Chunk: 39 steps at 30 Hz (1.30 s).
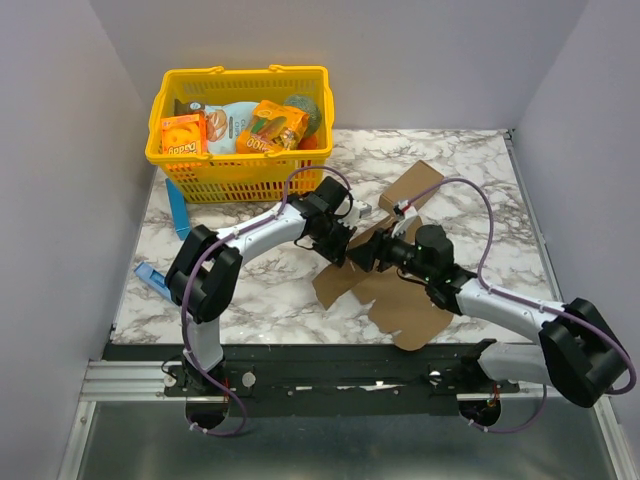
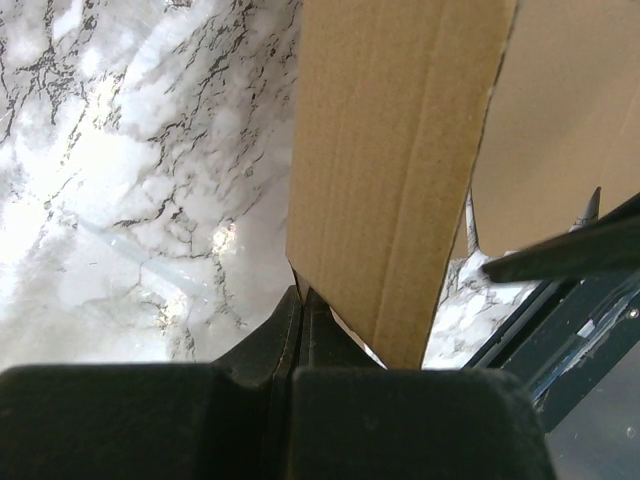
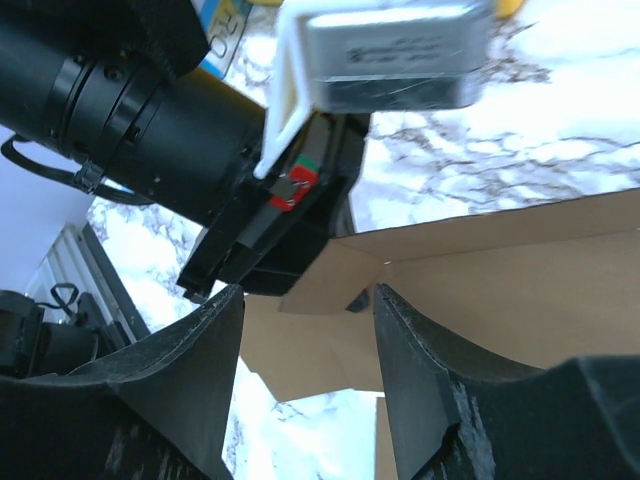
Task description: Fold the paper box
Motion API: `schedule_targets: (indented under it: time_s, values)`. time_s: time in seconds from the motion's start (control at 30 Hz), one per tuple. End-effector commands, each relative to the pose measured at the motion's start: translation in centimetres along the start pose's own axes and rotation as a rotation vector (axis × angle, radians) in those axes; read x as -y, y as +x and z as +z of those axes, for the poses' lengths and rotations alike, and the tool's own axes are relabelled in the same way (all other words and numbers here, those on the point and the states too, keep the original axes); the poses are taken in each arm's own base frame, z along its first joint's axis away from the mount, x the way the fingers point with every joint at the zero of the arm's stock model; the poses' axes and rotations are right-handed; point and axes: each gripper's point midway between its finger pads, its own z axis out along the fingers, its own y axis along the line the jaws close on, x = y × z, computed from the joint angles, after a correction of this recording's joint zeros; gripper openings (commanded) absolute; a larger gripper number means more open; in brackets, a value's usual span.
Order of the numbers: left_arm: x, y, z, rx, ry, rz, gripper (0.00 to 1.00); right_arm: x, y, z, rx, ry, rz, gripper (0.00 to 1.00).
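The paper box (image 1: 405, 305) is a flat brown die-cut cardboard sheet with several flaps, lying on the marble table at centre right. My left gripper (image 1: 338, 244) is at the sheet's left side. In the left wrist view my left gripper (image 2: 300, 305) is shut and pinches the lower corner of a raised flap of the paper box (image 2: 400, 150). My right gripper (image 1: 363, 252) is right beside it, facing it. In the right wrist view my right gripper (image 3: 308, 300) is open, and the paper box's flaps (image 3: 500, 280) lie just beyond the fingertips. The left arm's gripper (image 3: 270, 235) shows there, holding the flap.
A yellow basket (image 1: 240, 72) stands at the back left with orange snack boxes (image 1: 182, 135) in it. A blue upright piece (image 1: 177, 205) and a blue flat thing (image 1: 150, 275) lie at the table's left. Grey walls close in both sides.
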Motion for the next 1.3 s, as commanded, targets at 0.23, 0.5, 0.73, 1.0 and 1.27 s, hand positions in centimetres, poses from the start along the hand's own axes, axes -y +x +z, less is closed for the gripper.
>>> schedule_targets:
  time_s: [0.23,0.5,0.73,1.0,1.27]
  values:
    - [-0.4,-0.3,-1.8,0.007,-0.052,0.014,0.0,-0.2,-0.2,2.0,0.014,0.101,-0.012,0.59]
    - [-0.9,-0.2,-1.9,0.005,-0.075,0.026,0.0,1.5,0.5,2.2,-0.014,0.228,-0.025,0.44]
    - [-1.5,-0.4,-2.4,0.015,-0.088,0.032,0.0,4.4,0.6,0.4,-0.005,0.381,-0.087,0.39]
    - [-0.9,-0.3,-3.3,0.035,-0.059,0.115,0.0,5.6,0.7,0.7,-0.003,0.429,-0.121,0.33]
    - [-2.2,-0.2,-4.1,0.058,-0.172,0.151,0.0,4.8,0.1,0.8,0.022,0.387,-0.116,0.33]
